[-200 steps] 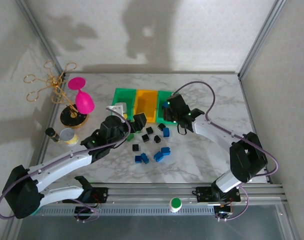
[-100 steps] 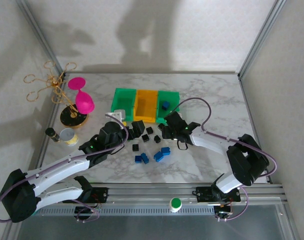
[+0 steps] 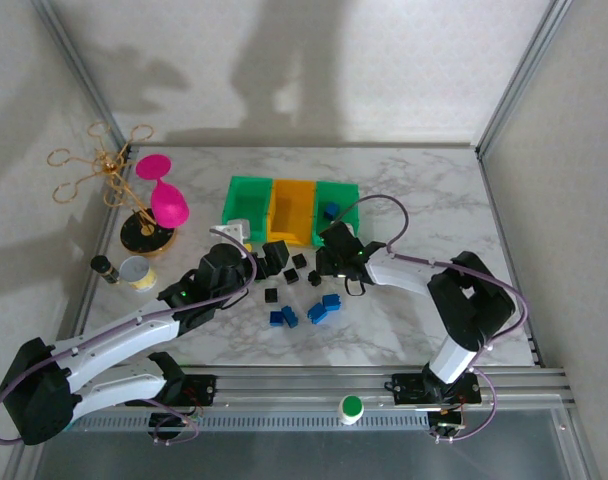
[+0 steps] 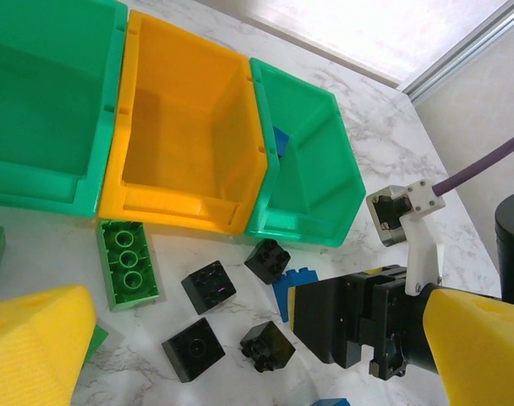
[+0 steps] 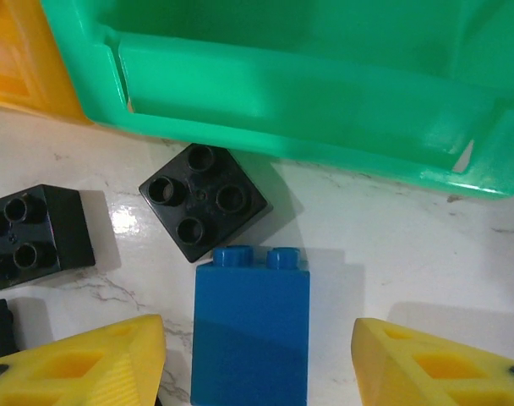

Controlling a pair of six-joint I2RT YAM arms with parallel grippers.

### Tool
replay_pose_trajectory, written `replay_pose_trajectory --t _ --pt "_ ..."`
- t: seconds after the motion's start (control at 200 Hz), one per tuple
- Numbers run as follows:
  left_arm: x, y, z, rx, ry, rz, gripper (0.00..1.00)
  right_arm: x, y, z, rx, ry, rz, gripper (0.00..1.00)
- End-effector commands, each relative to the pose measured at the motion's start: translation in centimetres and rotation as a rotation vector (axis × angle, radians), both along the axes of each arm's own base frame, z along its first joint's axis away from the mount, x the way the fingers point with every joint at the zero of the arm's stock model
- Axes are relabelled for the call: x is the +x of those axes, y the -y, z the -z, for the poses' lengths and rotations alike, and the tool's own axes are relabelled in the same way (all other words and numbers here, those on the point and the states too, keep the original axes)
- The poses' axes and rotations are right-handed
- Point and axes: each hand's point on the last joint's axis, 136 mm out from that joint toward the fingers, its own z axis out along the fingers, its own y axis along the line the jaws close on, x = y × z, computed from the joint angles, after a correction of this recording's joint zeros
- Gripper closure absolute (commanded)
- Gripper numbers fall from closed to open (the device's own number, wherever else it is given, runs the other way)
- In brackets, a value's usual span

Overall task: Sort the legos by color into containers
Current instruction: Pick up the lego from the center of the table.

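Observation:
Three containers stand in a row: a green bin (image 3: 246,195), an orange bin (image 3: 292,205) and a green bin (image 3: 341,197) that holds one blue lego (image 3: 331,211). Loose legos lie in front of them: black ones (image 4: 209,286), green ones (image 4: 128,262) and blue ones (image 3: 324,305). My right gripper (image 5: 257,355) is down at the table, open, its yellow fingertips (image 5: 88,364) on either side of a blue lego (image 5: 250,326) with a gap on each side. My left gripper (image 4: 257,338) hovers wide open over the black legos.
A black lego (image 5: 204,201) lies just beyond the blue one, against the green bin's front wall (image 5: 308,127). Pink cups (image 3: 164,195) on a gold rack and a small jar (image 3: 134,272) stand at the left. A green button (image 3: 352,406) sits on the front rail.
My right gripper has come from over the right green bin down to the table, around a blue lego. A blue lego now lies in that bin. My left gripper has shifted slightly nearer.

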Motion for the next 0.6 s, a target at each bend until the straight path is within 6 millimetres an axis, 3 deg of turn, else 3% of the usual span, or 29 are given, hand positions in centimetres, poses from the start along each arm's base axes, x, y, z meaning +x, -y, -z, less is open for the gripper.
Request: replay_pose_trajectory --t 0.0,0.37,0.596 --pt "0.0 -0.3 0.7 0.024 -0.008 -0.020 0.01 0.8 -1.0 -0.3 0.005 0.022 -0.014 0.44" --pt "0.3 0.1 1.0 0.032 -0.015 -0.014 0.01 0.6 -0.7 -0.2 -0.015 0.019 -0.021 0.62" --pt "0.6 0.5 0.4 0.026 -0.009 -0.006 0.01 0.7 -0.4 -2.7 -0.005 0.053 -0.015 0.66"
